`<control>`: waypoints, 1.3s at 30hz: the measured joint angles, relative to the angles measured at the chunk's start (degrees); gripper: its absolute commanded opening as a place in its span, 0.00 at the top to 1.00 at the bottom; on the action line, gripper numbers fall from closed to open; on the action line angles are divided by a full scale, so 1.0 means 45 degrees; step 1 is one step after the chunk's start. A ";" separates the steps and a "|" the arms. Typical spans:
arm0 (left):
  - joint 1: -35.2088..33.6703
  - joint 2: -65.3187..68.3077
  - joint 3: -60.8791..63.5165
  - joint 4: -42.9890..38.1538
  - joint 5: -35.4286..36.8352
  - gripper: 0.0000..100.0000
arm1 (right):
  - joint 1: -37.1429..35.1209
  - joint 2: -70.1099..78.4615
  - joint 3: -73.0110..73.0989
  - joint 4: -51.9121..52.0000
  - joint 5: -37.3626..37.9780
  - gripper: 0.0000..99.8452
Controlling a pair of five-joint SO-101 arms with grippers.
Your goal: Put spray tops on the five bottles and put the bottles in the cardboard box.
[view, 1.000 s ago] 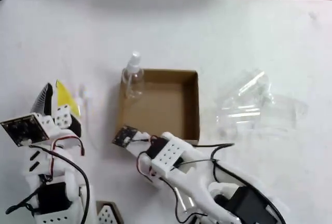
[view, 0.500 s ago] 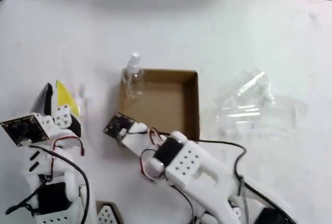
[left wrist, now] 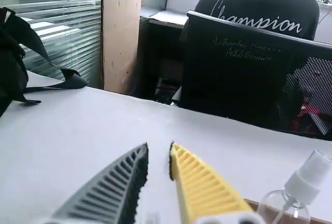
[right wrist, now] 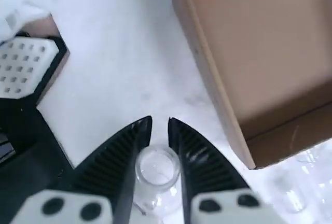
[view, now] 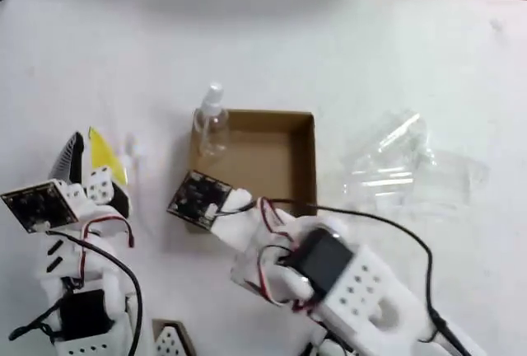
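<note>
Beside the cardboard box (right wrist: 259, 63), your right end effector (right wrist: 159, 123) is gripping an uncapped bottle (right wrist: 155, 169). You are likely risking slippage on smooth plastic.

Cardboard box (view: 268, 162): brown, square, open at the top, mid-table with the capped bottle standing in it. Capped bottle (view: 211, 121): clear, white spray top fitted, upright at the box's far-left corner. Uncapped bottles (view: 403, 162): clear, lying on their sides in a loose cluster right of the box, apart from it. Open bottle (right wrist: 156, 171): clear, no top, its round mouth showing between the two fingers of my right gripper (right wrist: 160, 123), which presses it on both sides, in front of the box, toward its near-right corner.
</note>
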 measured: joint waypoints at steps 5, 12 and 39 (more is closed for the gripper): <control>0.0000 0.0000 0.0000 0.0000 0.0000 0.93 | 0.0625 -0.0567 -0.0918 0.0039 0.0000 0.98; 0.0000 0.0000 0.0000 0.0000 0.0000 0.93 | 0.4005 -0.0664 -0.0957 -0.3223 0.0000 0.98; 0.0000 0.0000 0.0000 0.0000 0.0000 0.93 | 0.5587 0.4122 0.3673 -1.7348 -0.0020 0.98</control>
